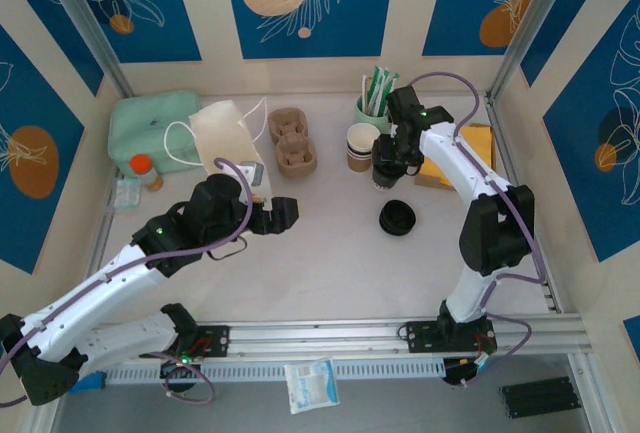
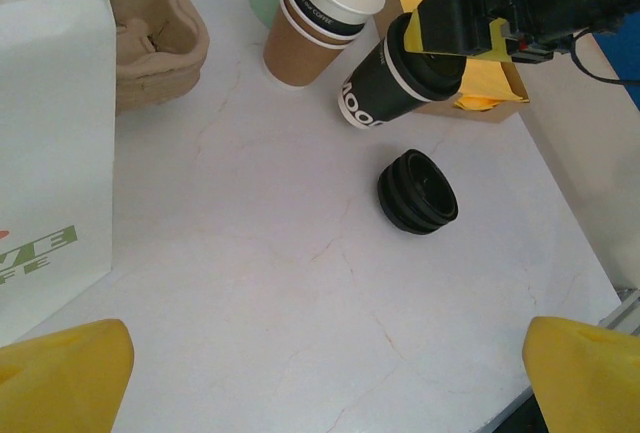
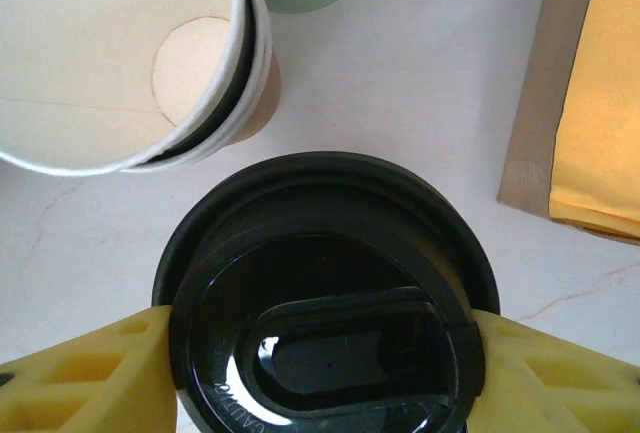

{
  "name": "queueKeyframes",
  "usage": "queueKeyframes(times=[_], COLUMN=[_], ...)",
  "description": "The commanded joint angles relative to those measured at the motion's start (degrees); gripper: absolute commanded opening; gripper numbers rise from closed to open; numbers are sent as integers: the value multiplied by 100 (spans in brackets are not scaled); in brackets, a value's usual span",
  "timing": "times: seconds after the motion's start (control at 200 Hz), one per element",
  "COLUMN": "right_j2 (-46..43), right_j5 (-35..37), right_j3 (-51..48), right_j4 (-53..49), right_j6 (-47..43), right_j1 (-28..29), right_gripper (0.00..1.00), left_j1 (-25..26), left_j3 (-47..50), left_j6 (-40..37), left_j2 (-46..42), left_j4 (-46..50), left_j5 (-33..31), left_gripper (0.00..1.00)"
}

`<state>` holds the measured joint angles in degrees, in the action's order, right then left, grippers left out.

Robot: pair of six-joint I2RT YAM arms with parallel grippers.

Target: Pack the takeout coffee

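– Yellow fingers (image 2: pixel 62 373) at the bottom corners, whose are they?
– They belong to the left gripper (image 1: pixel 283 215). It is spread wide, released, with nothing in it, over bare table (image 2: pixel 250 283).
– And going from the left?
– First a white paper bag (image 2: pixel 50 153) with green letters cut off at its edge, "VE" over "FFE". Next comes a pulp cup carrier (image 2: pixel 150 23). Then a pale green holder (image 1: pixel 372 113) with green-and-white wrapped sticks in it. Beside it is a nested stack of paper cups (image 2: pixel 320 13), brown outside and white inside.
– Where is the takeout coffee (image 2: pixel 385 88)?
– Just right of that stack. It is a black cup with its black lid on, and the white letters "MOO" show. The right gripper (image 2: pixel 452 45) grasps it at the lid, one pad on each side.
– Further right?
– Loose black lids (image 2: pixel 418 191) lie nearer the arm bases. Behind the coffee, a cardboard box (image 3: pixel 535 103) holds yellow sheets.
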<state>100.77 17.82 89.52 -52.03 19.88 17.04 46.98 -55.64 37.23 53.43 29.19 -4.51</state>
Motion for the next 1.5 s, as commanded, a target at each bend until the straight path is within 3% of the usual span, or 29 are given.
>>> queueKeyframes(times=[0.0,0.295,0.71,1.2,1.496], right_j2=[116,459,434,113,-461], right_j5=[-51,-58,-199,-294,-474], right_j3=[-95,-100,104,504,621], right_j4=[34,13,-89,-240,-290], right_j6=[-95,-92,-17,-40,40], right_j1=[-78,-143,-111,-81,-28], right_gripper=[63,65,89,98,97], left_j1=[-48,-41,-46,-49,-48], left_j3=[-52,-112,-288,-651,-1262], left_j6=[19,1,-58,-206,-485], left_j2=[14,79,118,227,289], left_j4=[-106,-82,25,256,713], left_j5=[89,108,110,65,-129], left_gripper=[99,99,99,99,99])
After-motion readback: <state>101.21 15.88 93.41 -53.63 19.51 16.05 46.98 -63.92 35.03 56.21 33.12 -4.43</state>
